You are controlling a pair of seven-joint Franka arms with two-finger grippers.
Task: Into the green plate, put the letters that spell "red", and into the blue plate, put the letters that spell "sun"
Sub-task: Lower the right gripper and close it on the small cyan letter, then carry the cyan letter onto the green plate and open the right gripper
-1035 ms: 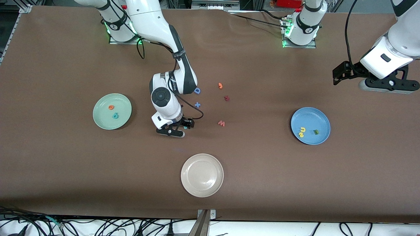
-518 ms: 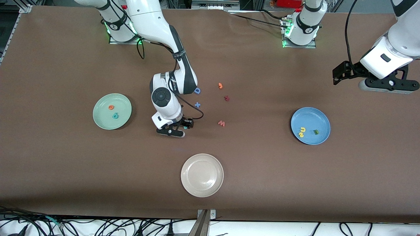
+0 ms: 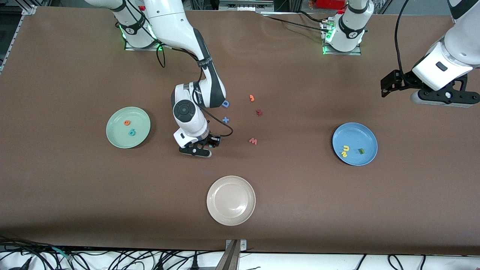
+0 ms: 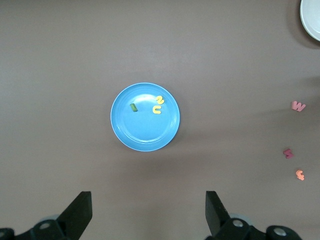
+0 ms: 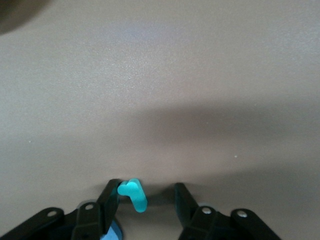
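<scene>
Brown table top in the front view, with three plates: green plate (image 3: 128, 127), blue plate (image 3: 354, 144), cream plate (image 3: 231, 200) nearest the camera. On the green plate two letters, orange "e" (image 3: 127, 122) and teal "d" (image 3: 131, 132). Five loose pieces near the table's middle: blue D (image 3: 225, 104), blue cross (image 3: 225, 120), orange piece (image 3: 252, 98), dark red piece (image 3: 258, 112), pink "w" (image 3: 253, 141). Right gripper (image 3: 197, 150) low at the table, between the green plate and the pink "w". Left gripper (image 3: 438, 98) waiting in the air at the left arm's end.

Left wrist view: jaws spread wide, nothing between. On the blue plate three letters, two yellow letters (image 4: 158, 105) touching and one green letter (image 4: 133, 107).

Right wrist view: one teal "r" (image 5: 133, 194) between half-narrowed jaws, seemingly touching one finger (image 5: 111, 196), apart from the second.
</scene>
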